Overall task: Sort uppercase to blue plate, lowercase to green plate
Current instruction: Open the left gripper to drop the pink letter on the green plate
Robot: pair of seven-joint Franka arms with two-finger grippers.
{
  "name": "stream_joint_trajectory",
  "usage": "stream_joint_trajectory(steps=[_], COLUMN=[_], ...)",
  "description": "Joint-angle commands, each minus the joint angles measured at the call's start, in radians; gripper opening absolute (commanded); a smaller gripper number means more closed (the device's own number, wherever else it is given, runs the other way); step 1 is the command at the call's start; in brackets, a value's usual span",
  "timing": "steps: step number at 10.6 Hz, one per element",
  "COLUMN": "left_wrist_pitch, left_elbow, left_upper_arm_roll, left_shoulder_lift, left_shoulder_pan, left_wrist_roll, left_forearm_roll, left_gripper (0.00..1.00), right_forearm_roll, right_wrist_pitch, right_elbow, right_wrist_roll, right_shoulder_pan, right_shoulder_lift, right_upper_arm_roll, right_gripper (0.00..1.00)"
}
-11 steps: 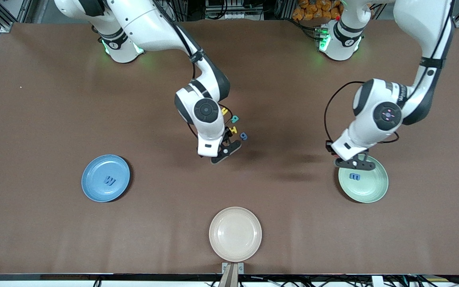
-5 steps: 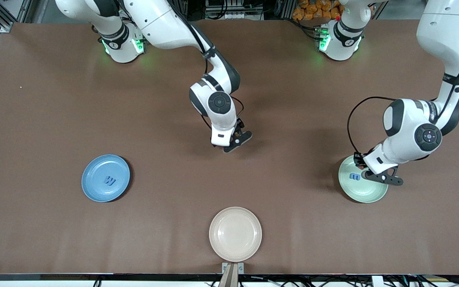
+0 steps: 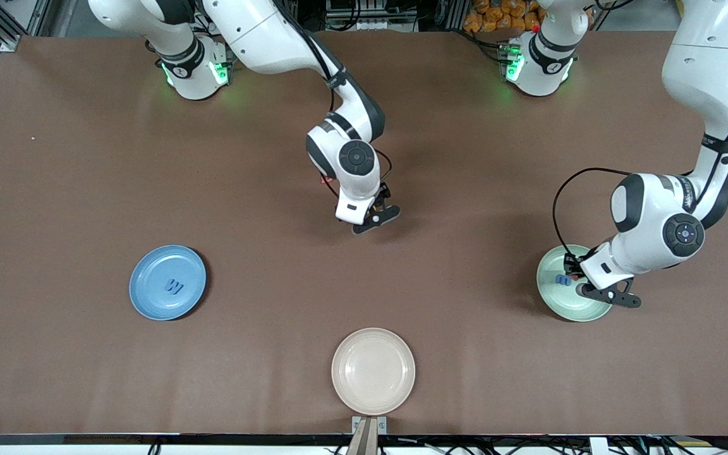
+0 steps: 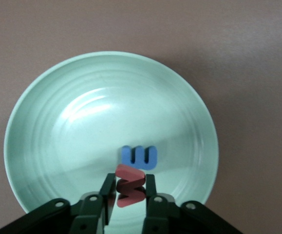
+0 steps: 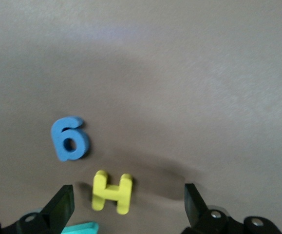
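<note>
Left gripper point(image 4: 126, 207) over the green plate point(image 3: 550, 302), fingers pinching red w point(image 4: 129, 185) just beside blue m point(image 4: 139, 156) lying mid-plate, rim clear all round; right gripper point(image 5: 126, 207) spread wide, straddling yellow H point(image 5: 112, 192) near blue g point(image 5: 69, 138), a teal piece by the left finger.

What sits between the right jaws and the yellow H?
Part of a teal piece, by the left finger. The right gripper hangs open over the yellow H, which lies flat on the bare table between the jaws. The blue g lies beside it, outside the jaws' span.
</note>
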Motion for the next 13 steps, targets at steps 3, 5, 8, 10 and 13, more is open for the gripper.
stream_joint_trajectory(steps=[3, 5, 8, 10, 13], left_wrist_pitch=[-0.015, -0.065, -0.186, -0.22, -0.22], left_elbow=[0.027, 0.036, 0.03, 0.001, -0.039], left_upper_arm_roll=[-0.02, -0.056, -0.141, -0.222, -0.345], left_shoulder_lift=[-0.026, -0.059, -0.131, -0.159, -0.167], left_shoulder_pan=[-0.002, -0.005, -0.028, -0.027, -0.03], left_wrist_roll=[0.003, -0.035, -0.21, -0.308, -0.515], left_forearm_roll=[0.016, 0.014, 0.016, 0.016, 0.016], left_gripper=[1.0, 1.0, 1.0, 1.0, 1.0], right_forearm_roll=[0.006, 0.006, 0.006, 0.006, 0.006], right_wrist_pitch=[0.019, 0.035, 0.04, 0.04, 0.039], right_elbow=[-0.016, -0.016, -0.016, -0.017, -0.026], right_wrist_roll=[0.025, 0.025, 0.025, 0.027, 0.051], right_shoulder_pan=[0.029, 0.027, 0.024, 0.023, 0.026], right_shoulder_lift=[-0.017, -0.017, -0.014, -0.011, -0.009], right_upper_arm_roll=[-0.013, -0.014, -0.014, -0.016, -0.014], right_gripper=[1.0, 1.0, 1.0, 1.0, 1.0])
